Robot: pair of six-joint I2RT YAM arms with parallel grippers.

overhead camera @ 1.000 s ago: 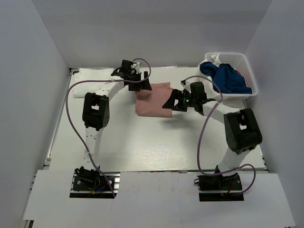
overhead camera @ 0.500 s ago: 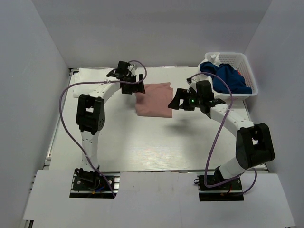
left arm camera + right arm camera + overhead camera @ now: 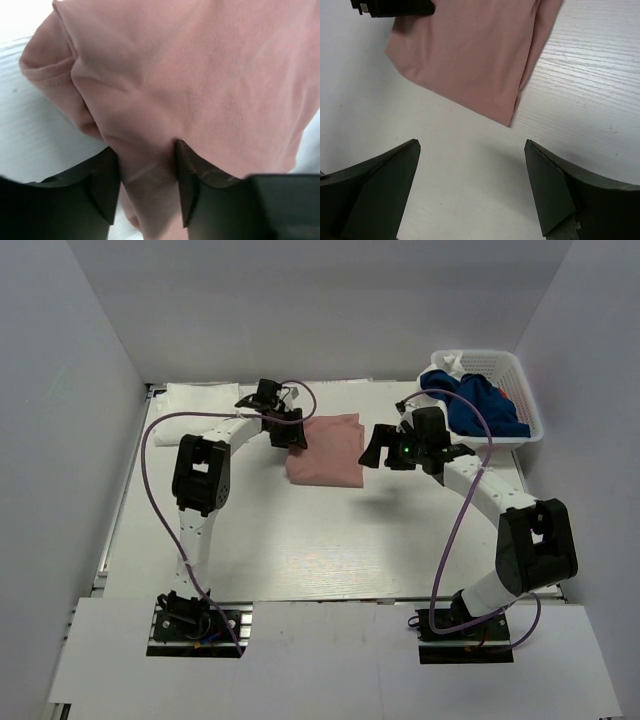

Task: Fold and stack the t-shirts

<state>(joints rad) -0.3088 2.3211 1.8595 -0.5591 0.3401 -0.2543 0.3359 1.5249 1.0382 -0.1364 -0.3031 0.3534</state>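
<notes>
The dusty pink t-shirt (image 3: 325, 448) lies folded at the back middle of the table. My left gripper (image 3: 289, 436) is at its left edge. In the left wrist view the left gripper (image 3: 145, 150) has a ridge of the pink t-shirt (image 3: 200, 75) pinched between its jaws. My right gripper (image 3: 370, 454) is open and empty, hovering just right of the shirt. The right wrist view shows the pink t-shirt (image 3: 470, 55) ahead of the right gripper (image 3: 472, 145). A navy t-shirt (image 3: 482, 405) hangs out of the basket. White cloth (image 3: 195, 396) lies at the back left.
The white mesh basket (image 3: 528, 405) stands at the back right corner, with a bit of white cloth (image 3: 449, 362) at its far end. White walls close in the table on the left, back and right. Purple cables loop off both arms.
My right gripper has drawn back to the right, off the pink t-shirt, and its arm has swung out. My left gripper shifted left, then back onto the shirt's left edge.
</notes>
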